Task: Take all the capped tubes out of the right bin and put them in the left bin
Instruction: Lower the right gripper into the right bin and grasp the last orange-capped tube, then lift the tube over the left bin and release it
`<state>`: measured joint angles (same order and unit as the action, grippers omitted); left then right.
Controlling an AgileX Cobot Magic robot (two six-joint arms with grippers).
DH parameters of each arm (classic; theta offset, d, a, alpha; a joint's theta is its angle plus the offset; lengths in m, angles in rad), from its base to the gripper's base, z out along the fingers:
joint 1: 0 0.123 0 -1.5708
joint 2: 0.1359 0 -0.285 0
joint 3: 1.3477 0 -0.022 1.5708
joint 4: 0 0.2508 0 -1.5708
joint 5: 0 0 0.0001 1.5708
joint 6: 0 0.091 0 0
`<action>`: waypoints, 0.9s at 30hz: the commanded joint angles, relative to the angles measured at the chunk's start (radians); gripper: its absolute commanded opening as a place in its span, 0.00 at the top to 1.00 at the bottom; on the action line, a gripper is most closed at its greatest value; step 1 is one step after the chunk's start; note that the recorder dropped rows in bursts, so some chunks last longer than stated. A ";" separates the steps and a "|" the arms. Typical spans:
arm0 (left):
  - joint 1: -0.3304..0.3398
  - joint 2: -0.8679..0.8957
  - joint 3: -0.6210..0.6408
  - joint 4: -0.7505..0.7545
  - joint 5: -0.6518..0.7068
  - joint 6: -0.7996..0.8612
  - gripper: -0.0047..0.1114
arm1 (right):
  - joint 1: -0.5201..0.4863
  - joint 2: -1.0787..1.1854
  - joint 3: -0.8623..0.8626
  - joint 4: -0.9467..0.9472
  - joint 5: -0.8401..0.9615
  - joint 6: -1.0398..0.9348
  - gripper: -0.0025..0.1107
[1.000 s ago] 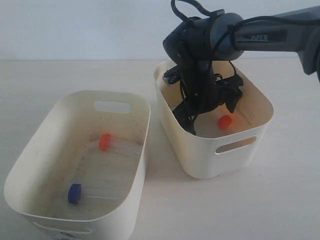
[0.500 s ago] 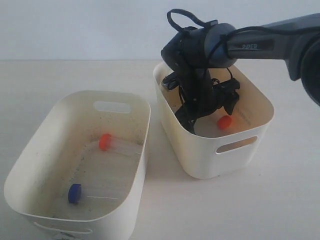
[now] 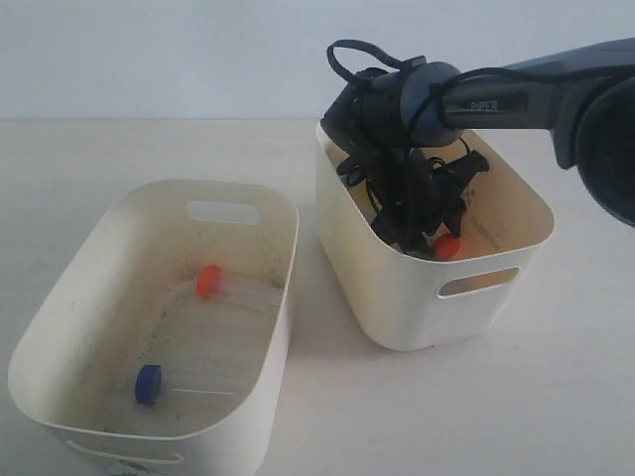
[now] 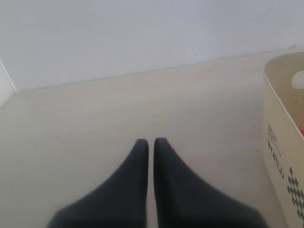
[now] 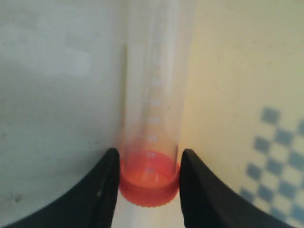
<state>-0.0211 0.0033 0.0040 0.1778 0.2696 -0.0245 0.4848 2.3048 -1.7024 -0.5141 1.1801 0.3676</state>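
Lower in the right bin (image 3: 397,302) than a second ago, bin nudged sideways. Right gripper (image 5: 149,156) jaws now pinching the orange cap (image 5: 149,187) of a capped tube (image 5: 154,90) on the bin floor, ready for lifting. Orange-capped tube (image 3: 210,281) and blue-capped tube (image 3: 149,383) already in the left bin (image 3: 270,397). Any fourth tube hidden behind the arm (image 3: 516,89). Left gripper (image 4: 151,145) jaws together, empty, above the tabletop (image 4: 95,114).

We had the exterior camera looking down at an angle over the left bin (image 3: 119,268) and right bin (image 3: 387,297) toward the wall (image 3: 149,59). The left wrist camera sat low, facing along the table (image 4: 95,109), perhaps the left bin's corner at its edge. The right wrist camera sat close inside the right bin, sharing the orange-capped tube (image 5: 151,118) with the exterior view.
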 commanded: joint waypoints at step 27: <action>0.001 -0.003 -0.004 -0.001 -0.008 -0.012 0.92 | 0.003 -0.416 0.015 0.150 0.031 0.004 0.98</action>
<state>-0.0211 0.0033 0.0040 0.1778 0.2696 -0.0245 0.4886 1.9642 -1.6900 -0.4145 1.1976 0.3823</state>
